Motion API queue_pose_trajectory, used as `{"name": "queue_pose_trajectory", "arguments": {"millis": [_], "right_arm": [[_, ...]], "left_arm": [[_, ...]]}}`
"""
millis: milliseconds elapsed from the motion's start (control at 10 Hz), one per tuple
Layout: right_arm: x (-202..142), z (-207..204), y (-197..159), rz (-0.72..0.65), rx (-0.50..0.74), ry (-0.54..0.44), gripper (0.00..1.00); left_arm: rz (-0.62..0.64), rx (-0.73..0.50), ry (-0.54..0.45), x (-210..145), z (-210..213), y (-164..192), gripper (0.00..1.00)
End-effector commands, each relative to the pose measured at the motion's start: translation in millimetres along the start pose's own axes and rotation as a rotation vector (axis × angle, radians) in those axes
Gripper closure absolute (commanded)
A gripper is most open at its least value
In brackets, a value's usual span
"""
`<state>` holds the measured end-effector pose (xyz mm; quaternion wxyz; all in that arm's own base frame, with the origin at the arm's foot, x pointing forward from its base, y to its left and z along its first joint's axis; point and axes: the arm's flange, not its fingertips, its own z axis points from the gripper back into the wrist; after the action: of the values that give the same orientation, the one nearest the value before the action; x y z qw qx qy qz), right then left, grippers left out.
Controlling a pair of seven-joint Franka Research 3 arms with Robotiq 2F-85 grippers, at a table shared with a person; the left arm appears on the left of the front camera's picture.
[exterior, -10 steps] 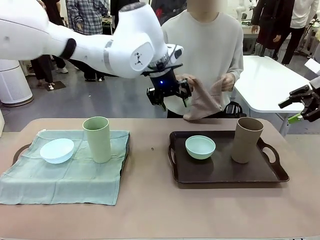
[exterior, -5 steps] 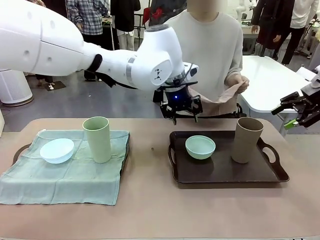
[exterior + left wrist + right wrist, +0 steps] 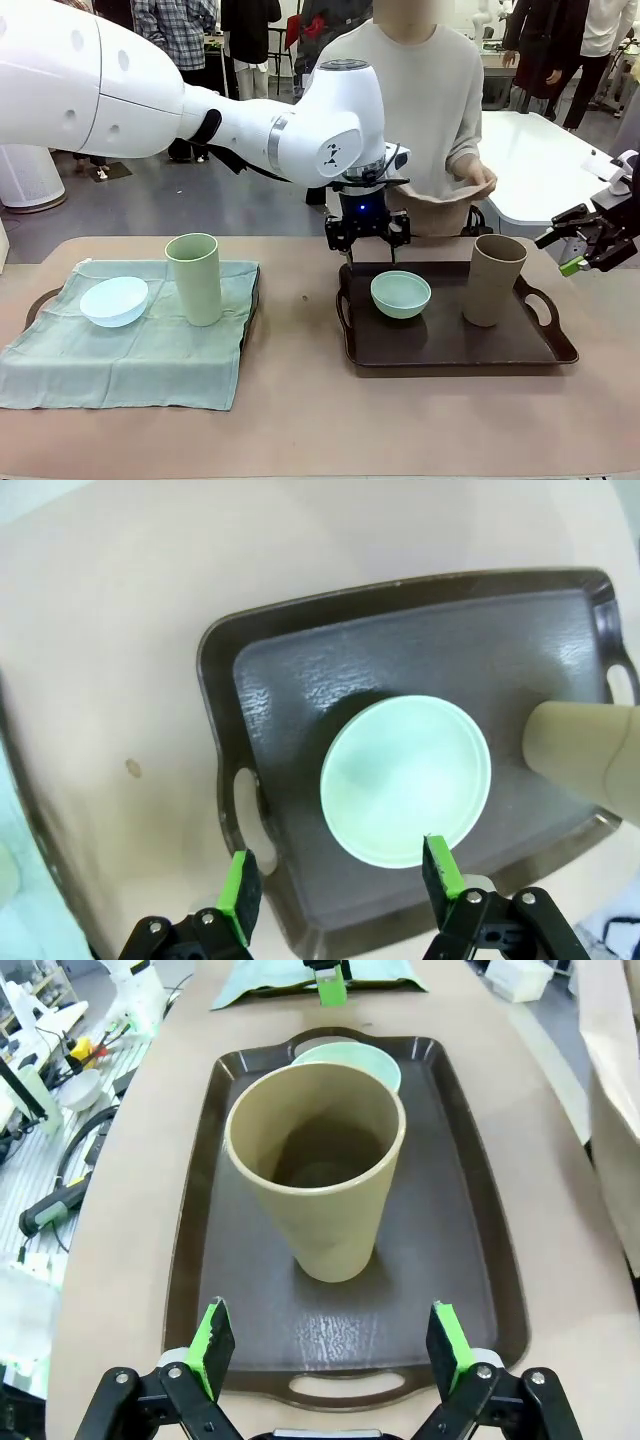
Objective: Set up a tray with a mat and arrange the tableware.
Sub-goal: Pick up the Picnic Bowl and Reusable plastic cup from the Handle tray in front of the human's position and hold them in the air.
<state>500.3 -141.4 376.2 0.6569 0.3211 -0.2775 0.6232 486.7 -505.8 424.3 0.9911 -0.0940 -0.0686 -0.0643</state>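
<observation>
Front view, table [image 3: 300, 420] seen from the robot's side.

- Dark brown tray [image 3: 450, 350] at 3 o'clock on the table, bare, with no mat under the tableware. Mint green bowl [image 3: 401, 294] sits on its 9 o'clock half. Tan-brown tumbler [image 3: 494, 280] stands upright at 3 o'clock of the bowl, well apart from it.
- Second tray [image 3: 40, 300] at 9 o'clock on the table, draped with a pale green mat [image 3: 130, 365]. Pale blue bowl [image 3: 114, 301] lies on the mat. Pale green tumbler [image 3: 195, 279] stands upright just beside it at 3 o'clock.
- Left gripper [image 3: 367, 240] reaches across the middle and hangs fingers-down over the brown tray's far rim, at 11 o'clock of the mint bowl, touching nothing.
- Left wrist view: left gripper [image 3: 340, 880] has its claw spread wide and empty. Mint green bowl [image 3: 405, 780] lies below it on the tray [image 3: 300, 680], tumbler [image 3: 585, 755] at 3 o'clock.
- Right gripper [image 3: 565, 255] hovers off the tray's 3 o'clock end, clear of the tumbler.
- Right wrist view: right gripper [image 3: 330, 1345] has its claw wide and carries nothing. Tumbler [image 3: 320, 1180] stands ahead at 12 o'clock on the tray [image 3: 440, 1250], bowl [image 3: 350, 1060] behind it.
- Person at the far side holds a tan cloth [image 3: 440, 212] in both hands [image 3: 472, 178], above the tray's 12 o'clock edge.
</observation>
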Motion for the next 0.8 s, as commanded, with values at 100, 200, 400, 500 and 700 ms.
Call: {"name": "queue_pose_trajectory", "arguments": {"millis": [100, 200, 400, 500, 700], "right_arm": [[-3, -20, 6, -0.062, -0.042, -0.068, 0.00], [-5, -28, 6, -0.080, -0.040, -0.087, 0.00], [-6, -45, 5, -0.110, -0.090, -0.091, 0.00], [-5, -52, 3, -0.141, -0.164, -0.084, 0.00], [-3, -67, 4, -0.141, -0.131, -0.075, 0.00]], "left_arm": [[-0.005, 0.041, -0.003, -11, 1, 6, 0.15], [-0.010, 0.037, 0.000, -13, 0, 8, 0.15], [-0.018, 0.034, 0.013, -17, -3, 9, 0.15], [-0.026, 0.020, 0.022, -18, -6, 10, 0.15], [-0.022, 0.015, 0.029, -19, -10, 11, 0.15]]}}
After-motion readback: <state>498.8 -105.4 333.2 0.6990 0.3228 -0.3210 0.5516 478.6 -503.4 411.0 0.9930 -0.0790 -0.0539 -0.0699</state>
